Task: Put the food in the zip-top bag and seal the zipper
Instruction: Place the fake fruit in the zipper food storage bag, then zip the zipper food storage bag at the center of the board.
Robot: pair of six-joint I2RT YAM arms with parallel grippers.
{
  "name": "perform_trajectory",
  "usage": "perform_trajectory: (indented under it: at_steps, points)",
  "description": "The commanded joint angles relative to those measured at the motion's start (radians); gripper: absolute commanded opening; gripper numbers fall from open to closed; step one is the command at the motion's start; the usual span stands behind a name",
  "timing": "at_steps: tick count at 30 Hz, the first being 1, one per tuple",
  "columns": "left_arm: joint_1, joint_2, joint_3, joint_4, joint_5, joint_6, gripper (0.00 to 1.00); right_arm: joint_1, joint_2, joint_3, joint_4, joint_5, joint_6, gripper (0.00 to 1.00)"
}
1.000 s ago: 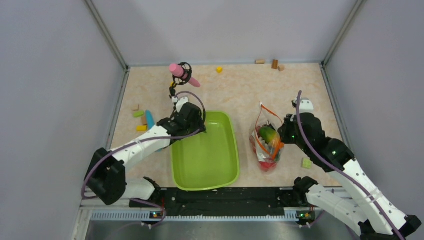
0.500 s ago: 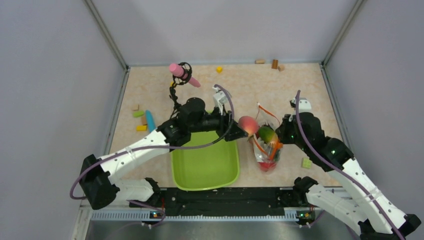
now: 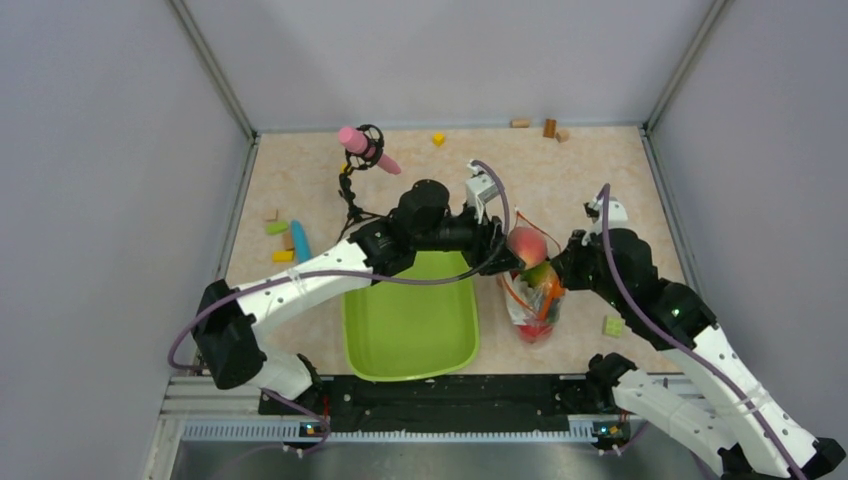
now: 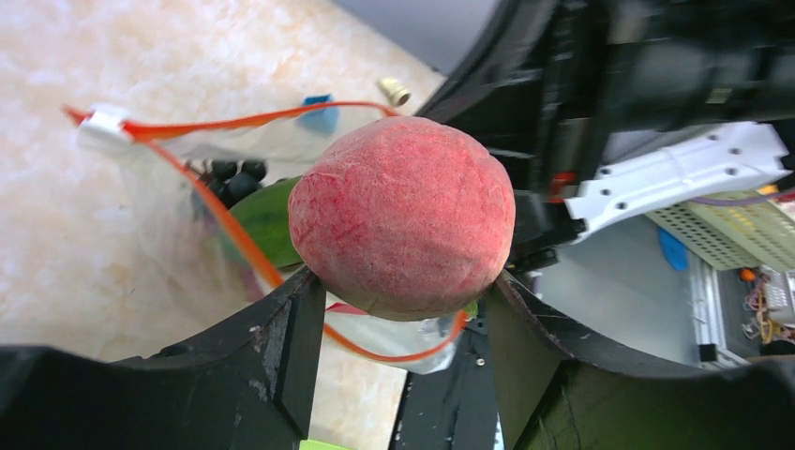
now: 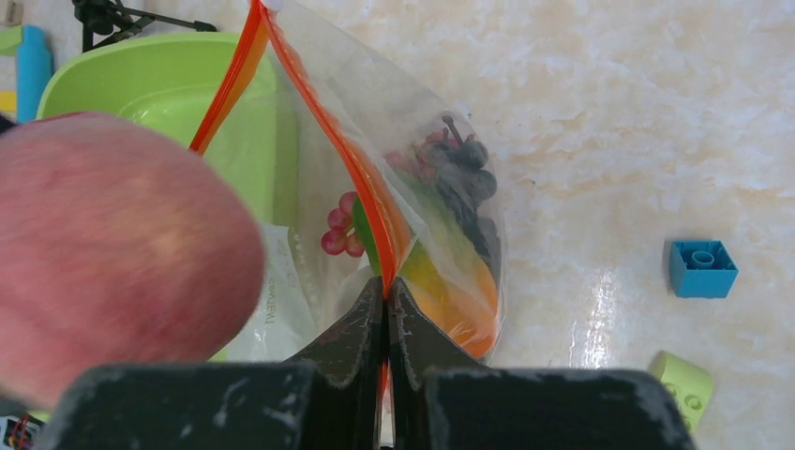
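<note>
Mostly, the food [image 5: 464, 187] sits inside the zip-top bag [image 5: 309, 159], right of centre toward the table's near edge; the right gripper [image 5: 386, 295] pinches its zipper [image 5: 352, 173]; the left gripper [image 4: 405, 295] clamps the peach [image 4: 403, 216] just over the mouth; dropping and sealing remain.

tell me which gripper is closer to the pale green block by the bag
Right. The right gripper pinches the zip-top bag on the side facing the pale green block; the left gripper holds the peach at the bag's far side, farther off.
</note>
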Motion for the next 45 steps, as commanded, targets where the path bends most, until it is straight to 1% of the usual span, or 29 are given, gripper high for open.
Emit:
perform_trajectory:
  at_steps: [1,3,4,9,10,12,14,15,18,22,24,27,29,33,35,37,39,42,45]
  points:
    - [-0.003,0.053,0.061,-0.066,-0.085,0.037,0.03,0.008,-0.006,0.032,0.034,0.000,-0.022,0.00]
    - [-0.002,0.070,0.069,-0.078,-0.069,0.038,0.16,0.008,0.001,0.032,0.035,-0.003,-0.024,0.00]
    - [-0.003,0.073,0.071,-0.083,-0.071,0.038,0.24,0.008,0.003,0.033,0.034,-0.001,-0.026,0.00]
    - [-0.003,0.062,0.074,-0.093,-0.069,0.042,0.70,0.008,0.007,0.036,0.034,0.001,-0.028,0.00]
    - [-0.003,0.059,0.074,-0.093,-0.070,0.042,0.74,0.008,0.007,0.037,0.033,0.004,-0.028,0.00]
    - [-0.003,0.045,0.072,-0.091,-0.067,0.034,0.79,0.008,0.009,0.042,0.029,0.007,-0.028,0.00]
    - [-0.003,0.030,0.055,-0.069,-0.045,0.023,0.95,0.008,0.013,0.045,0.024,0.007,-0.026,0.00]
    - [-0.003,0.023,0.048,-0.054,-0.034,0.018,0.98,0.008,0.012,0.048,0.021,0.005,-0.025,0.00]
    - [-0.003,0.008,0.045,-0.043,-0.041,0.012,0.98,0.008,0.014,0.059,0.016,-0.004,-0.023,0.00]
    - [-0.004,-0.041,0.037,-0.074,-0.109,0.028,0.98,0.008,0.012,0.103,-0.011,-0.009,-0.024,0.00]
    - [-0.002,-0.084,0.014,-0.079,-0.183,0.038,0.98,0.008,0.013,0.125,-0.020,-0.015,-0.026,0.00]
    - [0.008,-0.184,-0.056,-0.071,-0.378,0.024,0.98,0.008,0.032,0.154,-0.039,0.005,-0.014,0.00]
    - [0.031,-0.262,-0.121,-0.048,-0.478,0.020,0.98,0.008,0.051,0.163,-0.042,0.022,-0.005,0.00]
    - [0.111,-0.396,-0.237,-0.031,-0.554,0.021,0.98,0.008,0.085,0.177,-0.035,0.032,0.000,0.00]
    - [0.170,-0.424,-0.271,-0.040,-0.548,0.017,0.98,0.008,0.090,0.177,-0.025,0.039,0.001,0.00]
    - [0.230,-0.416,-0.293,-0.048,-0.523,0.030,0.98,0.008,0.091,0.175,-0.016,0.035,-0.003,0.00]
    - [0.272,-0.377,-0.295,-0.053,-0.434,0.066,0.98,0.008,0.089,0.171,-0.003,0.026,-0.017,0.00]
    - [0.277,-0.307,-0.301,-0.011,-0.327,0.159,0.98,0.008,0.088,0.161,0.027,-0.006,-0.061,0.00]
    - [0.278,-0.262,-0.319,0.080,-0.157,0.319,0.98,0.007,0.085,0.139,0.058,-0.007,-0.086,0.00]
